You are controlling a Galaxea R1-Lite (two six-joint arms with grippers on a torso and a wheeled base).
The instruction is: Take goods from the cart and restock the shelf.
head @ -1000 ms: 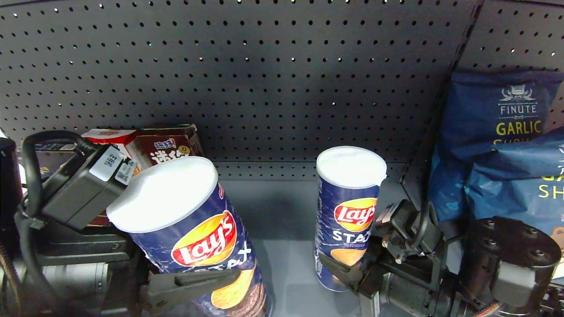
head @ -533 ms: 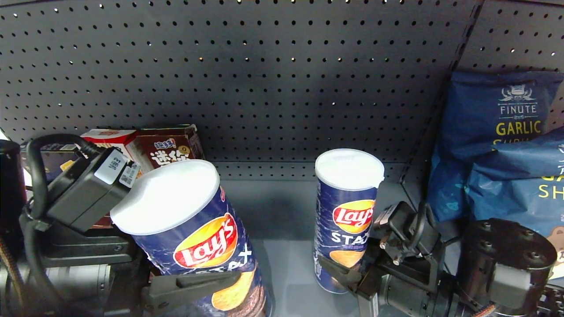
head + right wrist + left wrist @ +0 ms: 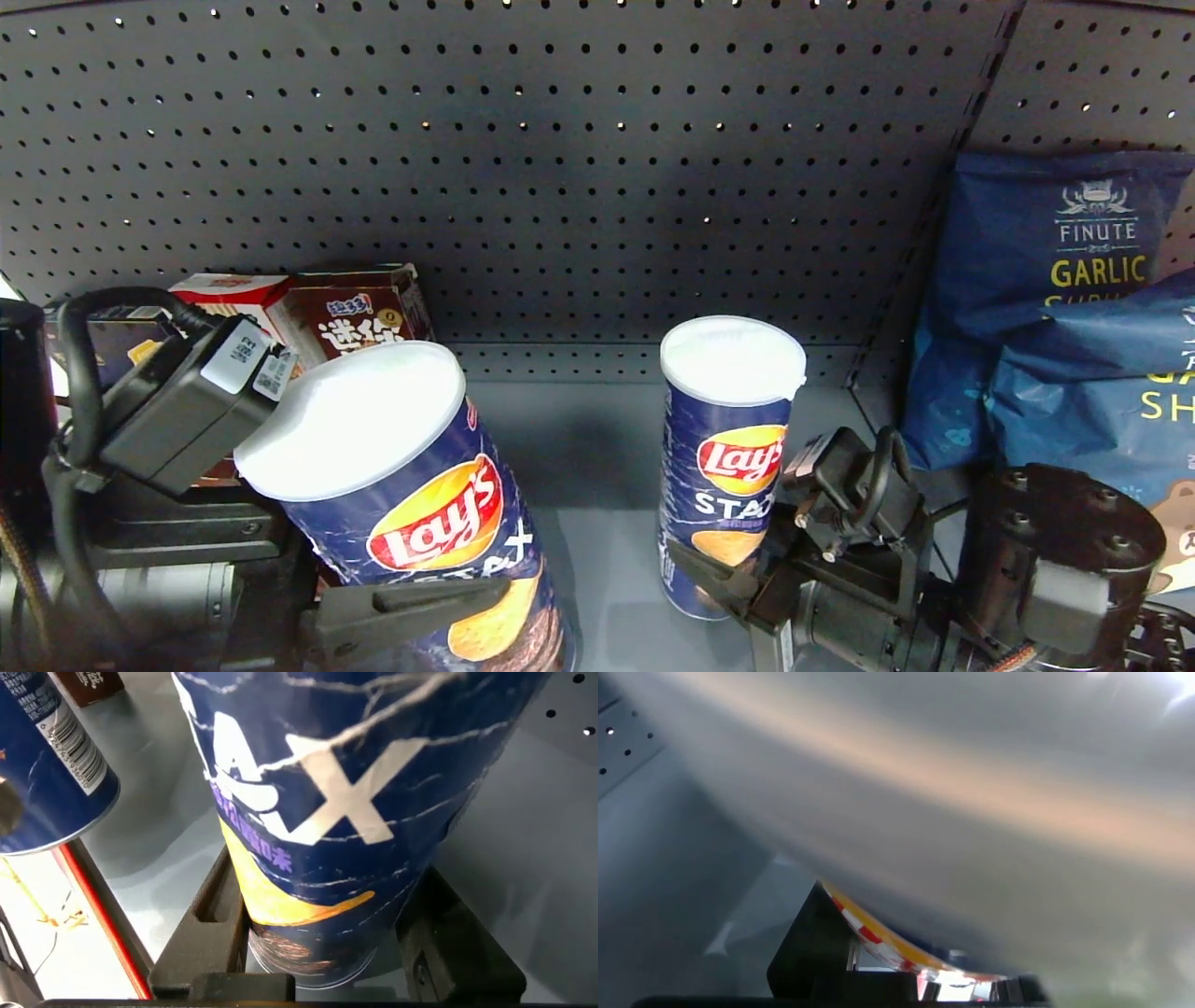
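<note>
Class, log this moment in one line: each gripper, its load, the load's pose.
left gripper: shut on left chip can, tilted | right gripper: shut on right chip can, upright in shelf

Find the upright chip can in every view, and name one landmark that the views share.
Head view: the upright chip can stands right of centre.
Right wrist view: it is close up, across the middle.
Left wrist view: too blurred to pick it out.
Shared landmark: the tilted chip can, to its left in the head view and at one corner of the right wrist view.
</note>
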